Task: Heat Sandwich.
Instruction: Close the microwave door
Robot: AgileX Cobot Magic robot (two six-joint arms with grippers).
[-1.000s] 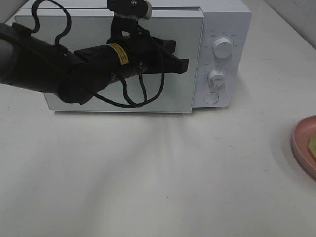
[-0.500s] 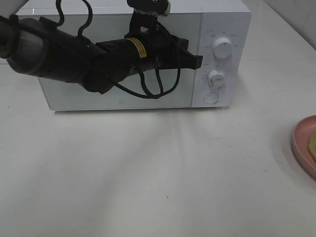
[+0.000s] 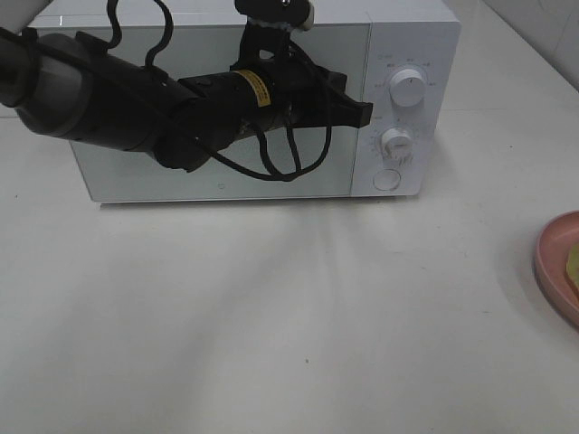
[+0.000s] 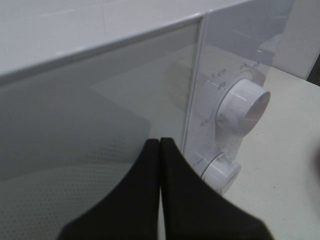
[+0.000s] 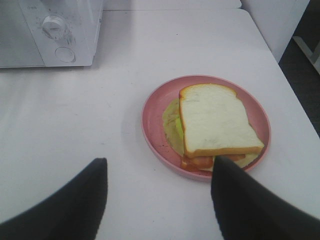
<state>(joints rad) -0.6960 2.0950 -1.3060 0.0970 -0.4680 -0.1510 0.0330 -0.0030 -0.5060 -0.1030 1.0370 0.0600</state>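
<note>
The white microwave (image 3: pixel 398 36) stands at the back of the table with its door closed. My left gripper (image 3: pixel 364 112) is shut and empty, its tips against the door's right edge by the knobs; in the left wrist view the fingers (image 4: pixel 145 200) meet at the door seam (image 4: pixel 192 90). The sandwich (image 5: pixel 212 122), white bread over green and orange-red filling, lies on a round pink plate (image 5: pixel 152 115) in the right wrist view. My right gripper (image 5: pixel 157 185) is open above the table, just short of the plate. In the high view only the plate's edge (image 3: pixel 554 262) shows at far right.
Two white knobs (image 3: pixel 407 89) and a round button (image 3: pixel 386 179) sit on the microwave's right panel. The white table (image 3: pixel 289 325) stretches in front of the microwave. The table's far edge and a dark gap show beyond the plate in the right wrist view.
My left arm swung right with the microwave door, which went from ajar to closed flush. Over the last half second it barely moved. The plate stayed put.
</note>
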